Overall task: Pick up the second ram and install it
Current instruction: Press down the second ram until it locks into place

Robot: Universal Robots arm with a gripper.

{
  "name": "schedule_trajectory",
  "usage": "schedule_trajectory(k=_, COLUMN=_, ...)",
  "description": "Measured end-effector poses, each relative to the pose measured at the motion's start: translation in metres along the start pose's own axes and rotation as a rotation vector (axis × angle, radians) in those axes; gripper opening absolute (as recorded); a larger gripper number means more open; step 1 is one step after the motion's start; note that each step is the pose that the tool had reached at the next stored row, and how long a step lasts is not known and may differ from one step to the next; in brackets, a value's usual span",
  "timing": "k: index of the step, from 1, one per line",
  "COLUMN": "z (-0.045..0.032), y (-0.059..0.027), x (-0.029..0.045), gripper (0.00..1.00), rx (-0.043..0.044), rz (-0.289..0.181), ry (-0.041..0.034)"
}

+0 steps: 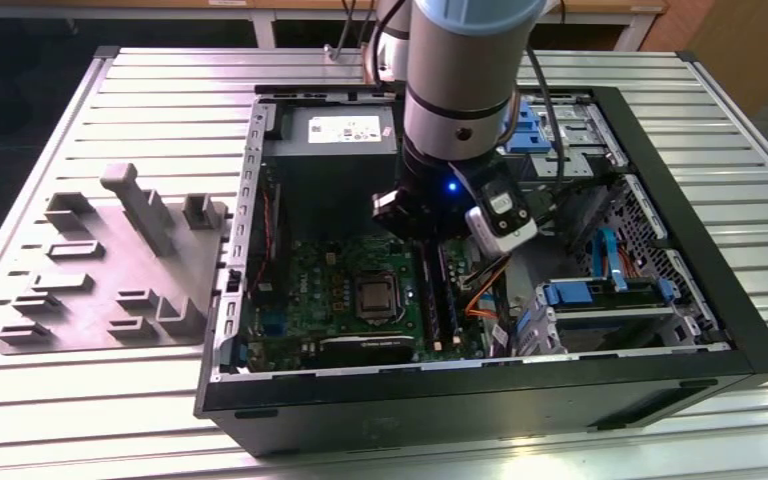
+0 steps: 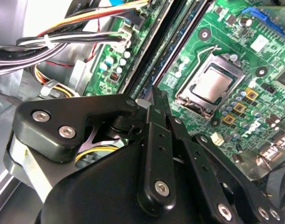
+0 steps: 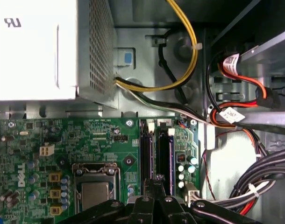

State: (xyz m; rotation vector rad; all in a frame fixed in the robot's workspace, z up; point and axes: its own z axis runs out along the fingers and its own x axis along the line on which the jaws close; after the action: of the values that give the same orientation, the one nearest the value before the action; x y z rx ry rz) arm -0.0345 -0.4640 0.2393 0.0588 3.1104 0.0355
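Observation:
My gripper [image 1: 427, 238] reaches down into the open computer case [image 1: 704, 370], over the memory slots [image 1: 440, 290] beside the processor socket [image 3: 95, 189]. In both wrist views its black fingers [image 2: 154, 100] are pressed together into one thin blade, with nothing visible between them. The second ram, a narrow dark blue-green stick [image 3: 171, 154], stands on edge in the black slot rails. In the second wrist view that stick [image 2: 165, 58] runs straight towards the gripper [image 2: 154, 92]. The gripper [image 3: 157, 179] sits right at the slots. I cannot tell whether it touches the stick.
The grey power supply [image 3: 39, 51] fills the case's back corner. Yellow, black and red cables [image 3: 189, 70] run close beside the slots. Blue-latched drive bays [image 1: 598, 290] stand at the exterior view's right. A grey part holder [image 1: 117, 270] lies on the slatted table outside the case.

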Motion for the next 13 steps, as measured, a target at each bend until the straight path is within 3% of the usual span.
schedule_trajectory(k=13, z=0.0009, y=0.0183, x=0.0007, gripper=0.1, rx=-0.0001, rz=0.0, ry=0.0)
